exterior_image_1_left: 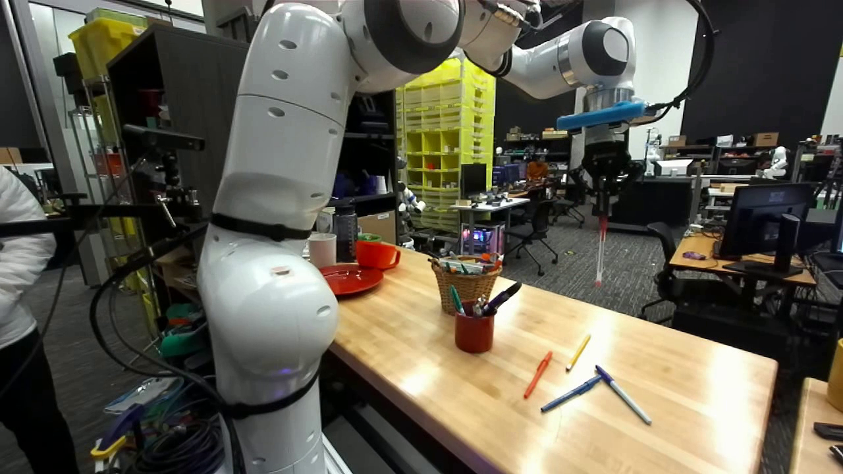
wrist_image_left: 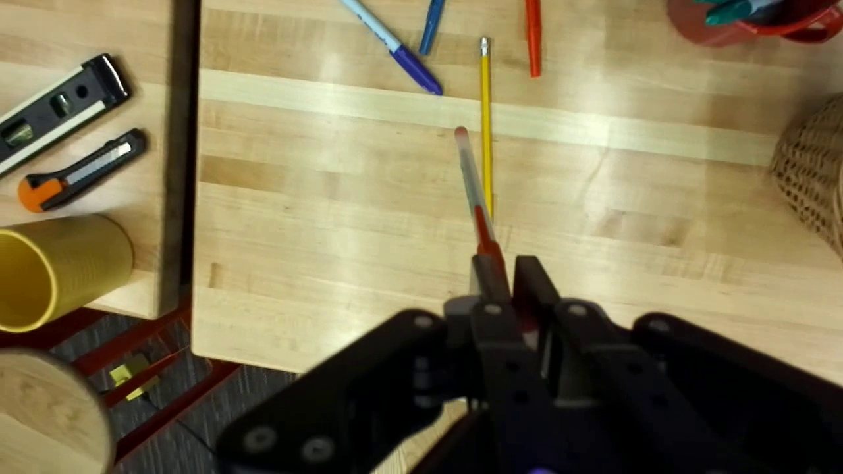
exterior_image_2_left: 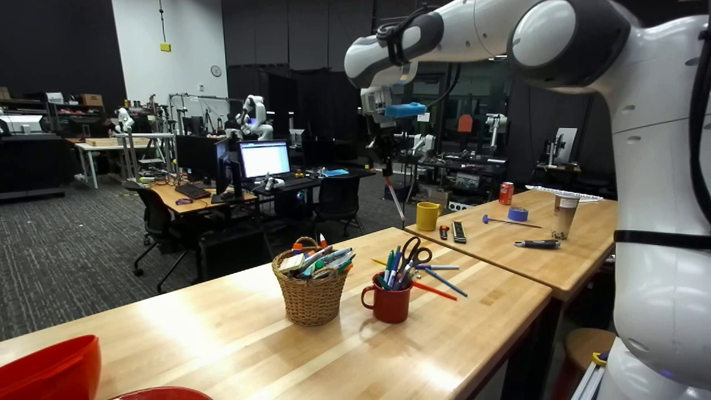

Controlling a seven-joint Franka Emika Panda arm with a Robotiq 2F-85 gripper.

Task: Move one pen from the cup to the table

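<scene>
The red-pinkish pen point(exterior_image_1_left: 600, 253) hangs from my gripper point(exterior_image_1_left: 602, 209), pointing down, well above the table point(exterior_image_1_left: 698, 359). In an exterior view, the pen point(exterior_image_2_left: 395, 198) hangs slightly tilted. In the wrist view, the gripper point(wrist_image_left: 506, 268) is shut on the pen point(wrist_image_left: 471, 181) near its red end; its upper part is hidden between the fingers. The red cup point(exterior_image_1_left: 474, 334) stands upright on the table with pens and scissors in it. It also shows in an exterior view point(exterior_image_2_left: 391, 306) and at the wrist view's upper right corner point(wrist_image_left: 714, 27).
An orange marker point(exterior_image_1_left: 539, 374), a yellow pencil point(exterior_image_1_left: 578, 353) and two blue pens point(exterior_image_1_left: 622, 395) lie on the table. A wicker basket point(exterior_image_2_left: 311, 300) of pens stands beside the cup. A yellow mug point(exterior_image_2_left: 427, 216) stands on a neighbouring bench point(exterior_image_2_left: 577, 266), across a gap.
</scene>
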